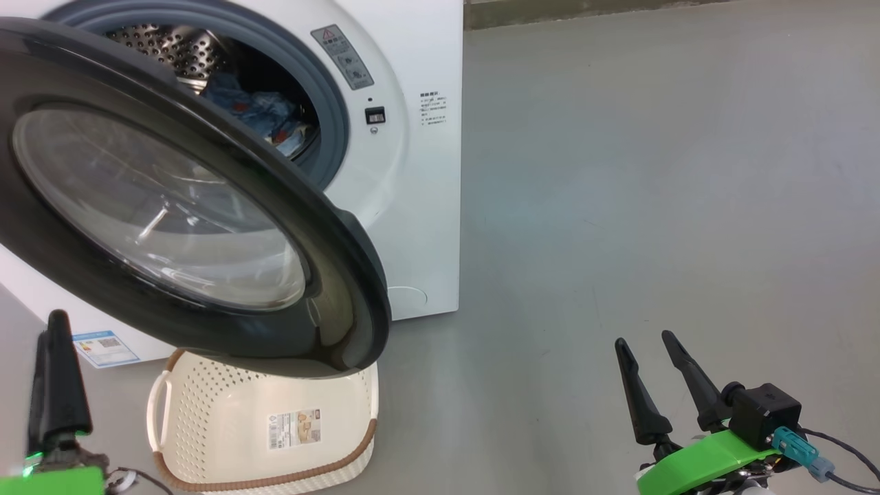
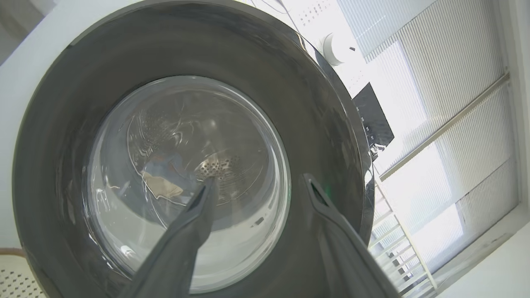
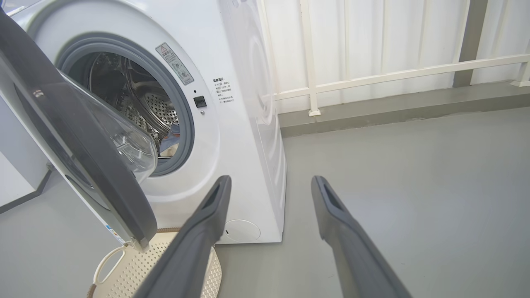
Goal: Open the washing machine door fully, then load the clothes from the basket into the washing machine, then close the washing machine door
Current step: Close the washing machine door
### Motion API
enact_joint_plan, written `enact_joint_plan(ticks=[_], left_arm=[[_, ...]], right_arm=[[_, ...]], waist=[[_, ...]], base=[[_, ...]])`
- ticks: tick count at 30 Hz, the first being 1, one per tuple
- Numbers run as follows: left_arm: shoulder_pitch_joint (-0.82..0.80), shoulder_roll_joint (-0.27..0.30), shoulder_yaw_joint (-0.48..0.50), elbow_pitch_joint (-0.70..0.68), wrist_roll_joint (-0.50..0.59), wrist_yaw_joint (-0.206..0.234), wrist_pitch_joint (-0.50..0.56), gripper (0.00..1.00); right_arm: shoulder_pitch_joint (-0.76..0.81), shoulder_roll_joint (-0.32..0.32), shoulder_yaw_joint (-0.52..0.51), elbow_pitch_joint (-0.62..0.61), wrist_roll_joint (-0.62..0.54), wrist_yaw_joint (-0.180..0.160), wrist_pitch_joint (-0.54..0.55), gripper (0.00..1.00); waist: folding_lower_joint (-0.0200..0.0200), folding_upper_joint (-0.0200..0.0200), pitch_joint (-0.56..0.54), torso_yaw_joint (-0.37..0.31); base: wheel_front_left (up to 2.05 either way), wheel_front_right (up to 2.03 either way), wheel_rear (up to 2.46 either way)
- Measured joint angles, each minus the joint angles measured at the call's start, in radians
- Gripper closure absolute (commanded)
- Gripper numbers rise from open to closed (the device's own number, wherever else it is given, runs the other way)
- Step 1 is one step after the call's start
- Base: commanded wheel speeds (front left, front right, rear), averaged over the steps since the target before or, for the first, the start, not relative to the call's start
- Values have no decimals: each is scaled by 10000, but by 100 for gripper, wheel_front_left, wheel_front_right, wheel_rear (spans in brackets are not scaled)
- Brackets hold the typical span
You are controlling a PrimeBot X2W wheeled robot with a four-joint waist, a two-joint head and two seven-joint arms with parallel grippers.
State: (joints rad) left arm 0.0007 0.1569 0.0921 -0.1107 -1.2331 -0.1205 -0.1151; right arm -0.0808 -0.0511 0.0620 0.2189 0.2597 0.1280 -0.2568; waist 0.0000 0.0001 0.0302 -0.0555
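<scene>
The washing machine (image 1: 419, 206) stands with its round black door (image 1: 330, 261) swung partly out, the glass bowl facing the drum. Blue clothes (image 1: 265, 117) lie inside the steel drum, and show again as clothes (image 3: 170, 140) past the grey ring. The cream basket (image 1: 261, 426) sits on the floor under the door with only a barcode sticker on its floor. My left gripper (image 2: 260, 180) is open just in front of the door's outer face (image 2: 62, 124), holding nothing; it shows as the left gripper (image 1: 53, 326) at the lower left. My right gripper (image 1: 645, 338) is open and empty, off to the machine's right.
Bare grey floor stretches to the right of the machine. A white railing (image 3: 393, 76) and a low kerb run along the far wall. A round low flap (image 1: 407, 297) sits at the machine's bottom corner, and a blue label (image 1: 103, 347) lies near my left gripper.
</scene>
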Motion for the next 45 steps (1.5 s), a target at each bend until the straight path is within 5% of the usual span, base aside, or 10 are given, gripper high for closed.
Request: enact_joint_plan(ticks=[6,11,17,25,45], left_arm=[[226,1034,-683,447,2857,-63,-1373,0],[227,656,21,343,6059,-69,-1386,0],[511,466,-123,226,8493,-69,-1386,0],[896,192,-81,514,9568,-71,-1386,0],[1427,-301,-190,1785,10096,-71,-1386,0]], right_arm=[[1,2,6,-12,0,0,0,0],[4,0,10,-40,-2,0,0,0],[21,0,23,-44,-2,0,0,0],[23,0,44,-48,-2,0,0,0],[23,0,113,-40,-8,0,0,0]], waist=[[0,0,-33,5],[0,0,-44,13],[0,0,-48,1],[0,0,-18,-35],[0,0,-47,-50]], base=[[0,0,0],[0,0,0],[0,0,0],[0,0,0],[0,0,0]])
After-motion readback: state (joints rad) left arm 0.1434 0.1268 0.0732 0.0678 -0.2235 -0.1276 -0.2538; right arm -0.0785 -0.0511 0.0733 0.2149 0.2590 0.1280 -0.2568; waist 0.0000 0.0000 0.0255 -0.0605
